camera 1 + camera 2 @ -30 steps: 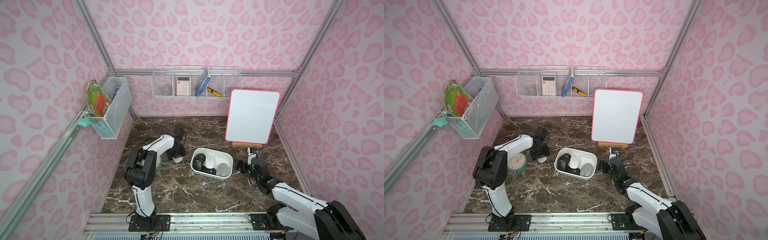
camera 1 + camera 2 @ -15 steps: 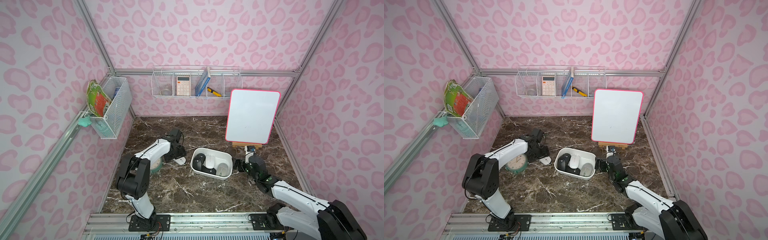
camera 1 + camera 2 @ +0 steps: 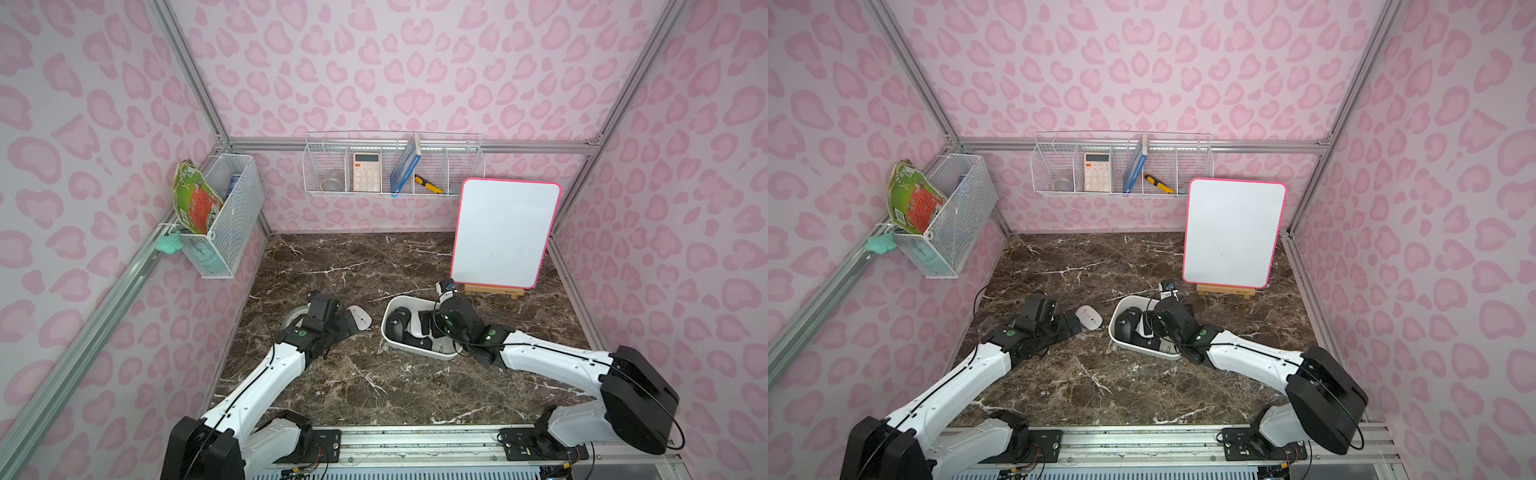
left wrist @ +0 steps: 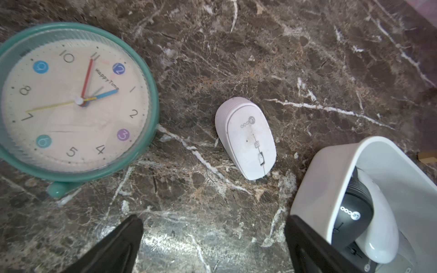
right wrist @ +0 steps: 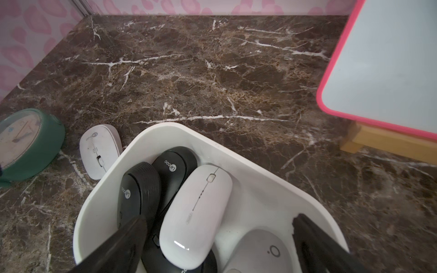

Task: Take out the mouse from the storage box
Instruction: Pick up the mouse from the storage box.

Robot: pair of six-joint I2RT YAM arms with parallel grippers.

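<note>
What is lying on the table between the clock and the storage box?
A white mouse lies there, touching neither the clock nor the storage box. The left wrist view shows this best.

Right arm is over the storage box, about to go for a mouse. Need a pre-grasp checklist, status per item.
1. The right gripper open and empty: ok.
2. Aimed into the storage box: ok, the boxed white mouse sits between its jaws in the right wrist view.
3. Finger clearance to the box wall: cannot tell.
4. The left gripper open and empty: ok.
5. The white mouse on the table apart from the box and the clock: ok.
6. Box emptied: not ok, black mice and a grey mouse are inside too.
</note>
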